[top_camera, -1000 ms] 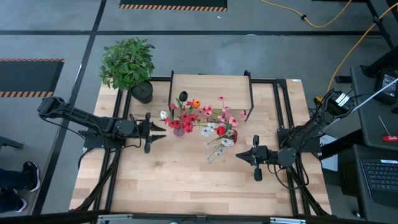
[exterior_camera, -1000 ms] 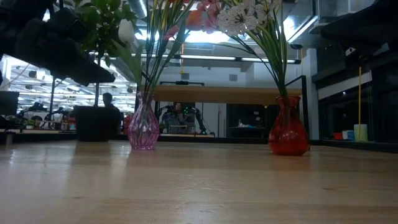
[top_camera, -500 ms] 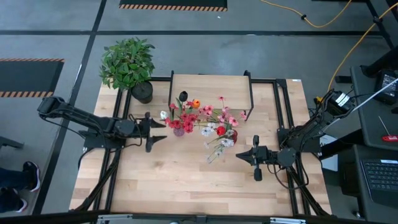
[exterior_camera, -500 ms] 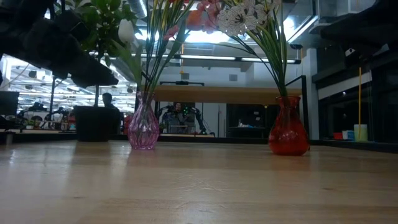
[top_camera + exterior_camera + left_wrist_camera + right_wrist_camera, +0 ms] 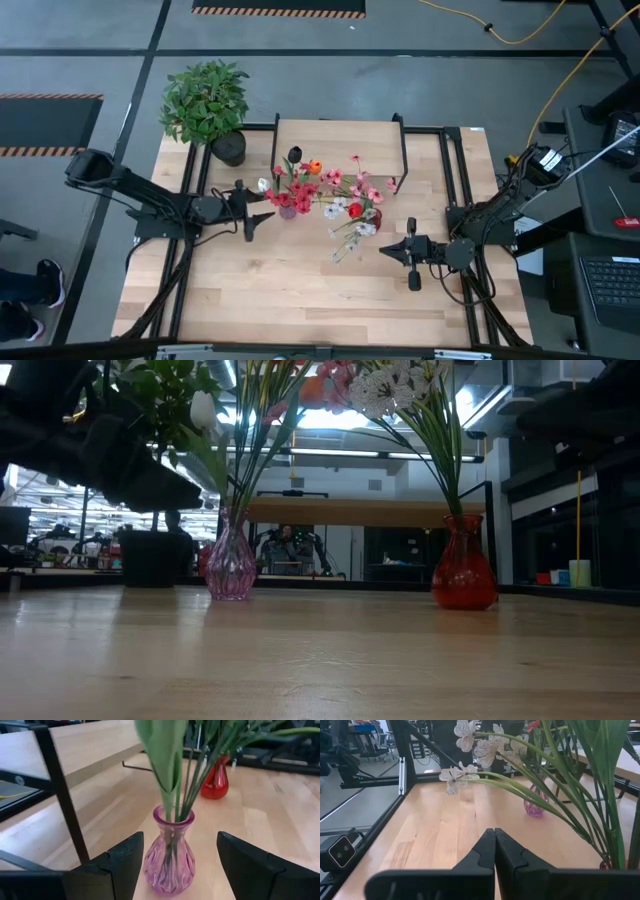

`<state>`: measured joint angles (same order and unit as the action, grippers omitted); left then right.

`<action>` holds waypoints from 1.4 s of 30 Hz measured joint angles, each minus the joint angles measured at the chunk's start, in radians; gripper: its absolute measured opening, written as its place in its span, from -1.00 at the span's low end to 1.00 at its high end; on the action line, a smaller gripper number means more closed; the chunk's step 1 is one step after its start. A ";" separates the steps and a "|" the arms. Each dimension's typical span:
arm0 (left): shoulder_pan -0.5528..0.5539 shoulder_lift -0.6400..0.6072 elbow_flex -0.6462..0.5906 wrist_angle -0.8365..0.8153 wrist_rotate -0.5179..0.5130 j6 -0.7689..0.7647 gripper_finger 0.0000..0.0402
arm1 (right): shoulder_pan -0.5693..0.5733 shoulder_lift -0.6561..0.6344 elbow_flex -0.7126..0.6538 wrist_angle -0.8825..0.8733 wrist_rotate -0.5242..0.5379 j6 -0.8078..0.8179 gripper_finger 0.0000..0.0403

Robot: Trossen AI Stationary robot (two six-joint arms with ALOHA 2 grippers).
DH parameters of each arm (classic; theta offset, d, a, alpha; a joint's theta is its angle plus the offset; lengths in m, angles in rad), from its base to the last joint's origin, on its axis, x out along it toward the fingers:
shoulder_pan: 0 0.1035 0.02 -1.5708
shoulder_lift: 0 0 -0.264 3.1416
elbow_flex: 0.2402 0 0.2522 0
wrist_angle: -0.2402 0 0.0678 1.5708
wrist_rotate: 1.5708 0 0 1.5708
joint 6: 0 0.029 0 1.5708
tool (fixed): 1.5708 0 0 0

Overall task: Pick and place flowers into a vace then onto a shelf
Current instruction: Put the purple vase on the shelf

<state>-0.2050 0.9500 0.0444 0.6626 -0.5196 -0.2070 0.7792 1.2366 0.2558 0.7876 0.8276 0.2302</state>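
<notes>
light wood bench [image 5: 260, 290], high view: two vases stand at centre, just in front of the shelf.

ribbed pink glass vase [image 5: 288, 210]: centre of the frame, holding green-stemmed artificial flowers [image 5: 300, 182] with red, white and orange blooms. in the left wrist view the vase [image 5: 170, 854] sits low at centre, stems rising out of its neck.

red glass vase [image 5: 373, 217]: right of the pink one, apart from it, carrying pink and white blooms; some white-bloomed stems lean out toward lower centre. low view shows it [image 5: 464, 564] at right of centre, upright.

low shelf with light wood top and thin black metal legs [image 5: 340, 143]: upper centre, behind both vases; nothing stands on it.

left pincer [image 5: 252, 211]: left of centre, beside the pink vase, fingers spread wide, gripping nothing; in its wrist view the vase lies between the two dark fingers [image 5: 125, 862] without touching them.

right pincer [image 5: 386, 252]: lower right of centre, fingers pressed together, empty, near the red vase.

bushy green potted plant [image 5: 206, 100]: upper left corner of the bench.
</notes>
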 joint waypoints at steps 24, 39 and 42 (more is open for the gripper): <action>-0.002 0.435 0.077 0.308 -0.129 0.019 0.22 | 0.000 0.000 0.000 -0.001 0.000 -0.003 -1.00; 0.059 0.476 0.132 0.306 -0.075 0.005 0.22 | 0.000 0.000 0.000 -0.005 0.001 -0.003 -1.00; 0.070 0.477 0.131 0.306 -0.062 -0.015 0.22 | 0.000 0.000 0.000 -0.005 0.000 -0.003 -1.00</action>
<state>-0.1353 1.4269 0.1757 0.9684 -0.5816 -0.2221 0.7791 1.2366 0.2558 0.7822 0.8281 0.2272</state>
